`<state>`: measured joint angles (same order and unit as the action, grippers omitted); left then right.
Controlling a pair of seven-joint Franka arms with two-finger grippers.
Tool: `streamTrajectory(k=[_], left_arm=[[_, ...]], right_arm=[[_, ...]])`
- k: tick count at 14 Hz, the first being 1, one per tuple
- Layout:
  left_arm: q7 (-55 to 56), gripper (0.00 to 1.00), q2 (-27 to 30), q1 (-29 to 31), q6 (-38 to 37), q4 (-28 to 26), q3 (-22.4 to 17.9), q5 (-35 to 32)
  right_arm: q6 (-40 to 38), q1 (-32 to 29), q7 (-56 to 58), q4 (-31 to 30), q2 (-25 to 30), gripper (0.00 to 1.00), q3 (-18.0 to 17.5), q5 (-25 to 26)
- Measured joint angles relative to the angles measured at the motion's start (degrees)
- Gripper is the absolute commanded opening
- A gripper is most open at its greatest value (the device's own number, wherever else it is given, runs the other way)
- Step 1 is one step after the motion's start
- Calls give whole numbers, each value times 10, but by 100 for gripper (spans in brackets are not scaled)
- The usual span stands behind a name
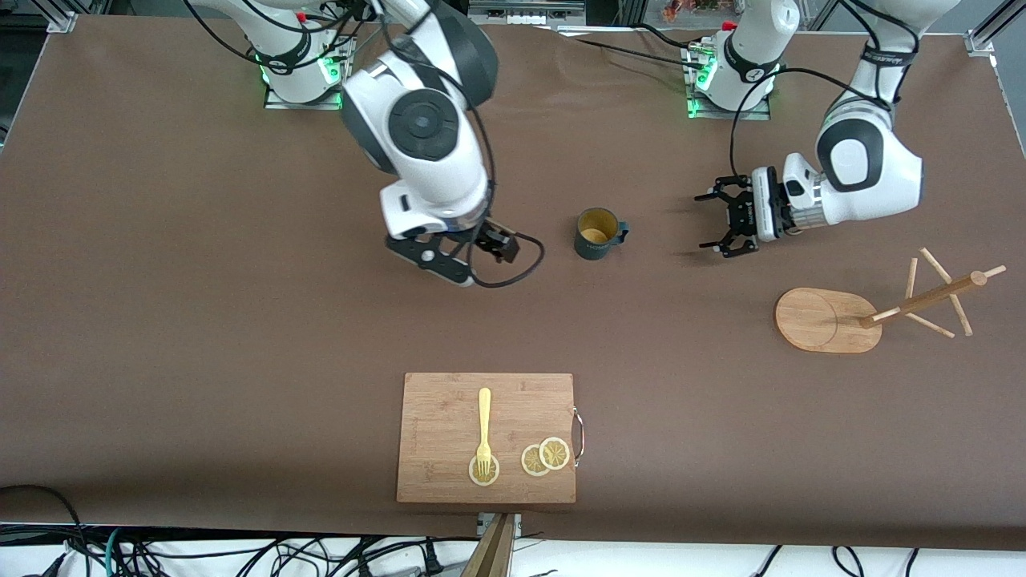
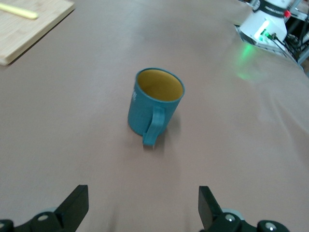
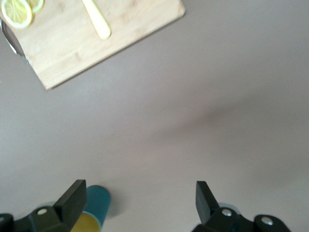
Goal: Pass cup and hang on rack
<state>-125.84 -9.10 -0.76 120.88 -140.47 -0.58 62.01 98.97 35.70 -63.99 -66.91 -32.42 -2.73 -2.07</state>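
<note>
The dark teal cup stands upright on the table's middle, its tan inside showing. In the left wrist view the cup has its handle turned toward my left gripper, which is open and empty. That left gripper hovers low beside the cup, toward the left arm's end. My right gripper is open and empty beside the cup, toward the right arm's end. The cup sits just outside one finger of the right gripper. The wooden rack stands near the left arm's end.
A wooden cutting board lies near the front edge, carrying a yellow fork and lemon slices. The rack's pegs stick out toward the table end. A black cable loops by the right gripper.
</note>
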Motion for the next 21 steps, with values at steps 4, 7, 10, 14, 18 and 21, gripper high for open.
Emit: streamTrajectory(k=[4, 7, 10, 14, 18, 21], left_arm=[[-121, 100, -58, -22, 39, -4, 29, 114], [-177, 100, -88, -25, 74, -5, 73, 197], [-211, 100, -100, -31, 94, -7, 103, 248], [-244, 100, -108, -39, 106, -8, 107, 273], [-277, 100, -112, -53, 118, -8, 109, 305], [-284, 100, -114, -61, 121, -8, 111, 314]], right_arm=[[-31, 0, 115, -79, 100, 100, 56, 0], [-54, -2, 263, -150, 184, 100, 129, -1], [-69, -4, 401, -214, 255, 100, 202, -2], [-94, -18, 490, -251, 305, 100, 238, -2], [-101, -116, 538, -255, 315, 100, 165, -1], [-102, -223, 543, -257, 319, 100, 63, 4]])
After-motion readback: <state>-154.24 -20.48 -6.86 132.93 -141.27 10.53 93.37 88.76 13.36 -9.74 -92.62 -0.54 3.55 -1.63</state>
